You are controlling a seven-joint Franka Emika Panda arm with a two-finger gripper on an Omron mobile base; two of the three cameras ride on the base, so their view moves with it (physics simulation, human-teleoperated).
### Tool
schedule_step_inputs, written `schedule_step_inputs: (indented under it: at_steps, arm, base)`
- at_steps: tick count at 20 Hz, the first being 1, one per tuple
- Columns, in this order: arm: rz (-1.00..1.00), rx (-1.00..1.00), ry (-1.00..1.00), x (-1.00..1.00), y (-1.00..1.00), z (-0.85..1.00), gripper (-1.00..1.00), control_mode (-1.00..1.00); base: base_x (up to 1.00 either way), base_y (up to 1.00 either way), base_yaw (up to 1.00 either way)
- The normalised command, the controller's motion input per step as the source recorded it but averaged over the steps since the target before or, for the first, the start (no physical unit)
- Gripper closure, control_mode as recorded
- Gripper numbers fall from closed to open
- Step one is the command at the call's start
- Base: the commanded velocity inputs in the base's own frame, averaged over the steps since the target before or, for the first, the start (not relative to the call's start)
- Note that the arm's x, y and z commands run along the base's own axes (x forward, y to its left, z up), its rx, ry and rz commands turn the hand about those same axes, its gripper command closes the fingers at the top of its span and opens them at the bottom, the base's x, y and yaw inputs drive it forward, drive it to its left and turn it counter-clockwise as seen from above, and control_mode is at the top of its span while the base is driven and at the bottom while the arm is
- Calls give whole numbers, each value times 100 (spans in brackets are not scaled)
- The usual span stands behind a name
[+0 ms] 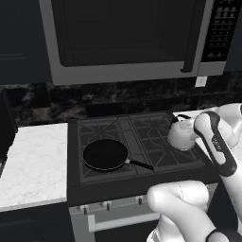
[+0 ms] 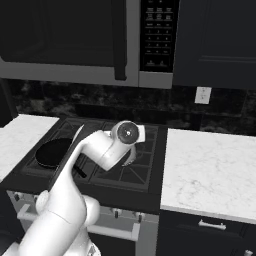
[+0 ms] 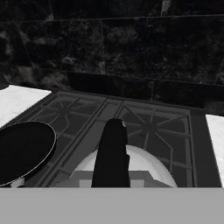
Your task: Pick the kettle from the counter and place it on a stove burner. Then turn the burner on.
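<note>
Look at the stove: your kettle (image 1: 182,134) is over the front right burner (image 1: 163,152), near the stove's right edge. It is small, round and pale, with a dark curved handle (image 3: 111,153) on top. From the left base view you can see it just past the white arm, close to the table (image 1: 236,146) on the right side. I cannot tell if its bottom is touching the grate or hanging a tiny bit above it.

Your pincer (image 3: 112,181) is right on top of the kettle. In the hand view the dark handle runs straight up from the bottom middle, and the pale round body spreads out on both sides under it. So the kettle sits directly below the pincer, lined up with it. The pincer looks clamped on the handle, with its two tips pulled close in, but the tips themselves are hard to make out down at the bottom edge.

In the right base view the arm's big white joint covers most of the kettle, and you can see a little pale curve of it (image 2: 131,156) beside the joint.

The black frying pan (image 1: 105,154) sits on the front left burner, with its handle pointing to the right, toward the kettle. The pan and the kettle are apart.

White marble table (image 2: 210,170) lies on both sides of the stove. A microwave (image 1: 127,38) hangs above it.
</note>
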Motion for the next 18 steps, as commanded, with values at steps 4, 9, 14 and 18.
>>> schedule_step_inputs:
  at_steps: [4, 9, 14, 18]
  arm:
    - [-3, -9, 0, 44, -4, -31, 100, -100]
    - [0, -2, 0, 28, 0, -21, 100, -100]
    - [0, 0, 0, 11, 0, -9, 100, -100]
    - [0, 0, 0, 0, 1, -18, 100, -100]
  base:
    - [0, 0, 0]
    - [0, 0, 0]
    - [0, 0, 0]
    - [0, 0, 0]
